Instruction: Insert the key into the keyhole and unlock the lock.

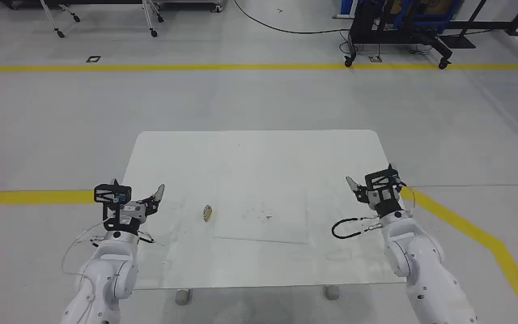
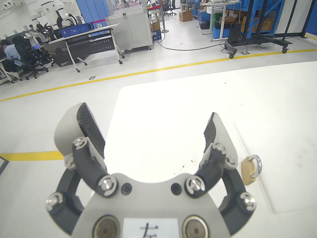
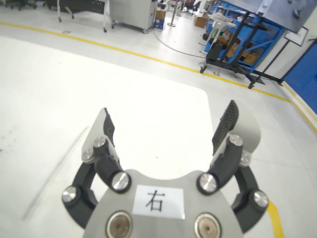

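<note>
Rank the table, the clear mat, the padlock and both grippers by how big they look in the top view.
1. table
2. clear mat
3. left gripper and right gripper: they look alike, so they are tied
4. padlock, clearly the smallest

Brass padlock (image 1: 208, 213): one. White counter (image 1: 259, 154): one. Thin flat sheet (image 1: 283, 227) lying on counter: one. Hands: two, left hand (image 2: 148, 112) and right hand (image 3: 168, 107), one per arm.

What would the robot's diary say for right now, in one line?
left hand open, empty | right hand open, empty | small brass padlock lying on white table, untouched
</note>
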